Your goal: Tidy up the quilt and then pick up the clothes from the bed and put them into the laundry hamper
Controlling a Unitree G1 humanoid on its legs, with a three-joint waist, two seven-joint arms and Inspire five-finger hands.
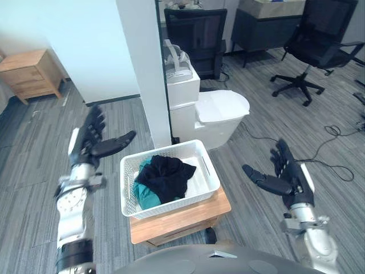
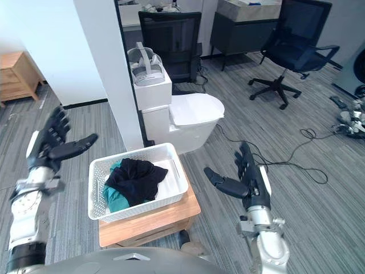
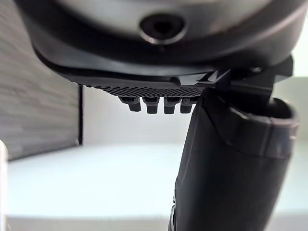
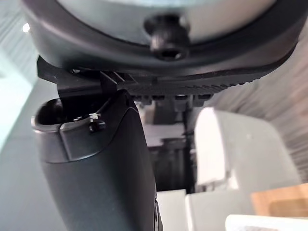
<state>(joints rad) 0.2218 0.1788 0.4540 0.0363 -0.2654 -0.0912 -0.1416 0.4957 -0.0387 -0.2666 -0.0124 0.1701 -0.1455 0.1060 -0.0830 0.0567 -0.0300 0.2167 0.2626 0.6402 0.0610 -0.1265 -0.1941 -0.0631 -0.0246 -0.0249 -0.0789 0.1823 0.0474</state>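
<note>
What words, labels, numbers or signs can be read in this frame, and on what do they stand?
None can be read. The laundry hamper, the clothes in it, the wooden stand under it and the white box behind show no print, nor do the left hand and the right hand.

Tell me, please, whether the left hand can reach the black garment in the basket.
Probably yes: the left hand is open beside the basket, and the black garment lies uncovered on top.
</note>
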